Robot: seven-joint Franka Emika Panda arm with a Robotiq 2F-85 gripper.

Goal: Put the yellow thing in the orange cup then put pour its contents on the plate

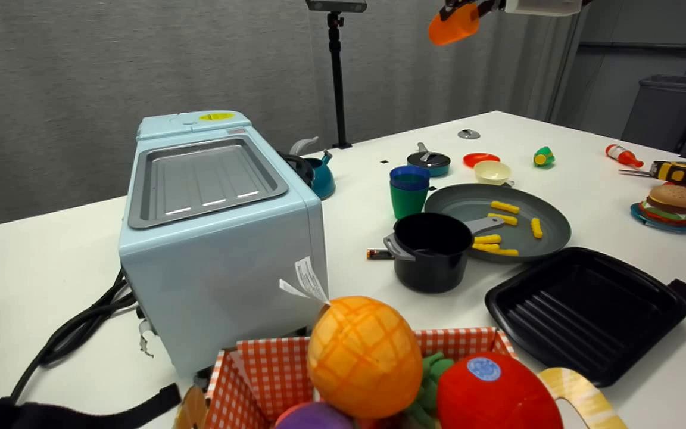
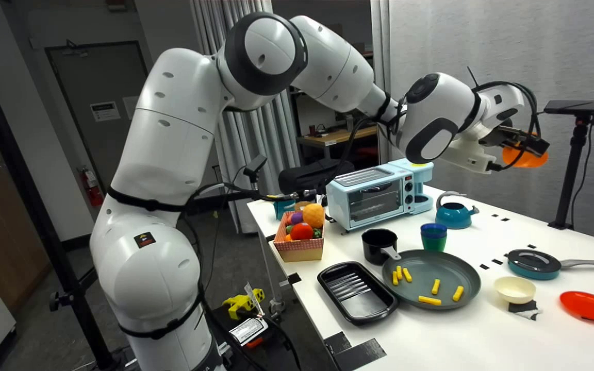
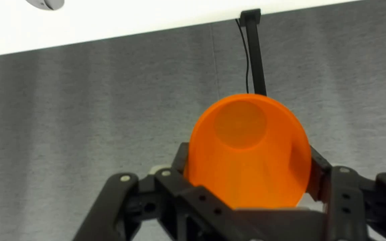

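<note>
My gripper (image 3: 248, 164) is shut on the orange cup (image 3: 243, 180), one finger on each side of it. In the wrist view I look into the cup's mouth, and its inner base is bare. Both exterior views show the orange cup (image 1: 453, 25) (image 2: 526, 157) high above the table, tilted on its side. Far below it, the dark grey plate (image 2: 449, 268) lies on the white table. Several small yellow pieces (image 2: 430, 300) are scattered on the plate, and these yellow sticks (image 1: 504, 207) match the yellow thing.
A black pot (image 1: 432, 256) stands against the plate, its handle reaching over the rim. Close by are the ridged black tray (image 2: 359, 293), stacked blue and green cups (image 2: 433, 238) and a cream bowl (image 2: 514, 289). A camera stand (image 2: 575, 170) rises near the gripper; a toaster oven (image 2: 379, 196) stands behind.
</note>
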